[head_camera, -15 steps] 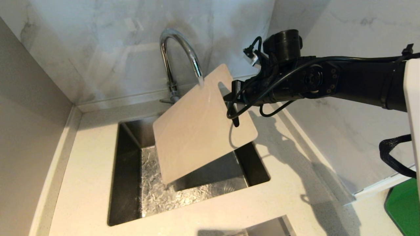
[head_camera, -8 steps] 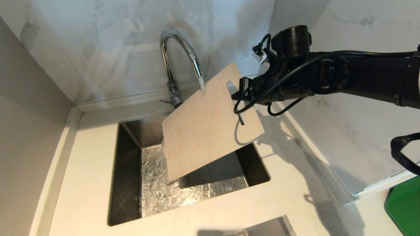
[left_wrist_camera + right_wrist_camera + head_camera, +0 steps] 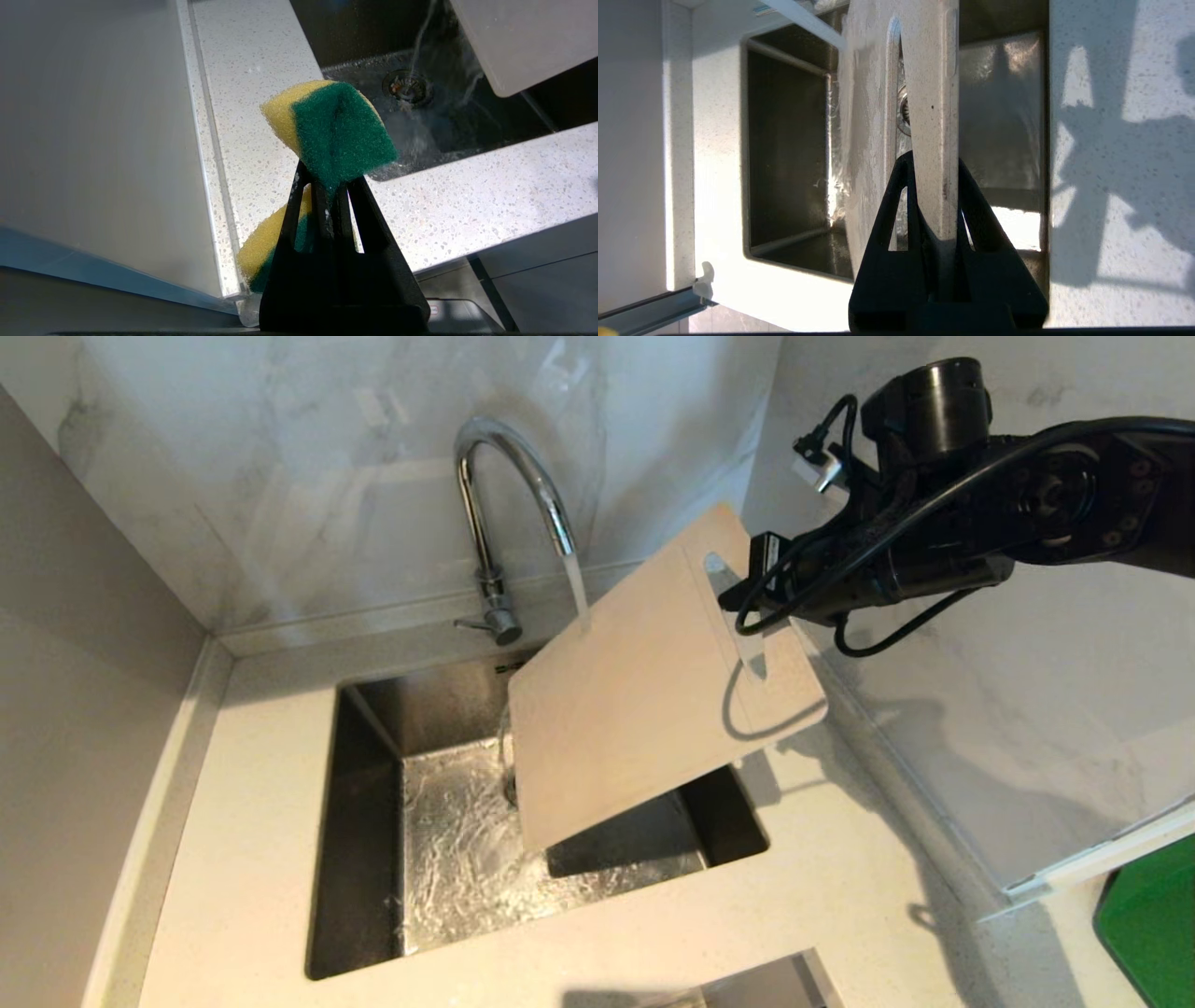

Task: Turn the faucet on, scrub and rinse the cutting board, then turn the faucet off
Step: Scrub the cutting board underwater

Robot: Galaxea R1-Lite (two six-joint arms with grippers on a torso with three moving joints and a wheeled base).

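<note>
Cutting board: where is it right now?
In the head view the cutting board hangs tilted above the sink, right of the faucet, whose stream hits its upper edge; the right tool grips its handle-slot end.

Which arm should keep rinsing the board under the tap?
Probably the right: the right gripper already clamps the cutting board tilted under the faucet stream. The left gripper holds only the sponge.
</note>
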